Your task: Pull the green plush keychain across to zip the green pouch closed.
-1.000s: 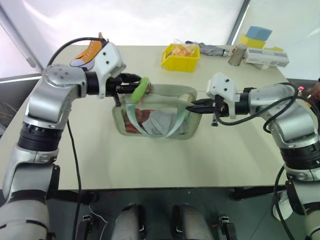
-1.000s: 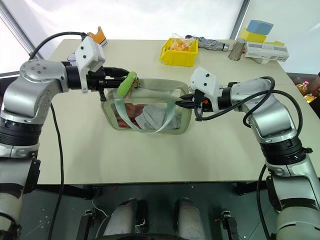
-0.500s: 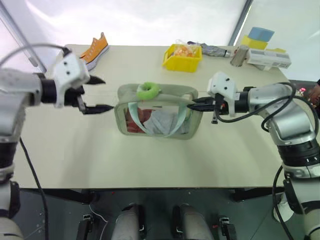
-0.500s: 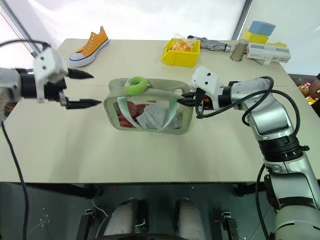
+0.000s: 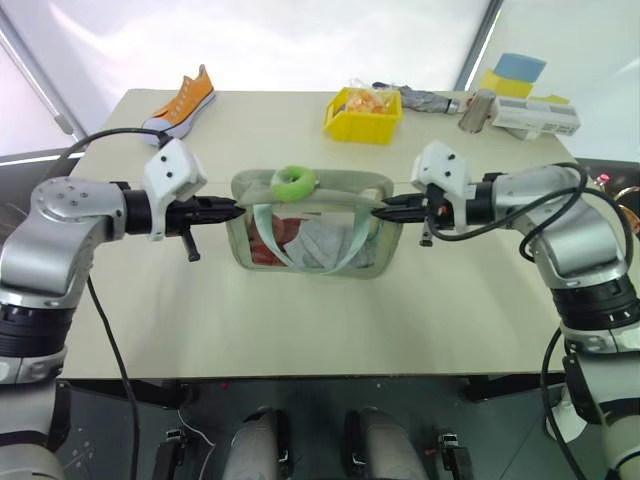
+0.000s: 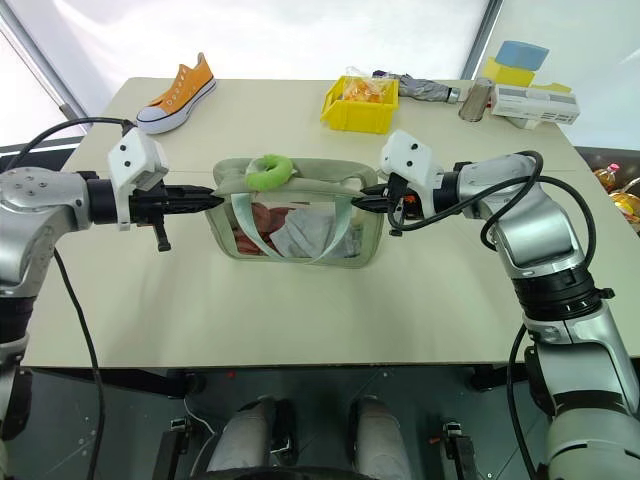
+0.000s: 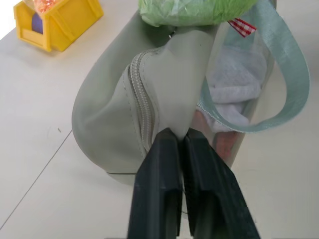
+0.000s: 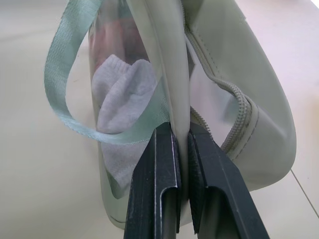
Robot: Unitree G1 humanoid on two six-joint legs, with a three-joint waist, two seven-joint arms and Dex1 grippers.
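The green pouch stands on the table between my two grippers, with reddish and white contents behind its clear window. The green plush keychain rests on the pouch's top edge, left of the middle, and nothing holds it. My left gripper is shut on the fabric at the pouch's left end; the left wrist view shows its fingers pressed together on a fold beside the zipper. At the other end, my right gripper is shut on the pouch's right edge, pinched between its fingertips.
A yellow bin stands behind the pouch. An orange shoe lies at the far left. A grey bundle, a can, a white box and a blue and yellow block sit at the far right.
My left gripper let go of the keychain, swung out left and opened, then came back and shut on the pouch's left end. The keychain now rests on the pouch. The right gripper kept its hold.
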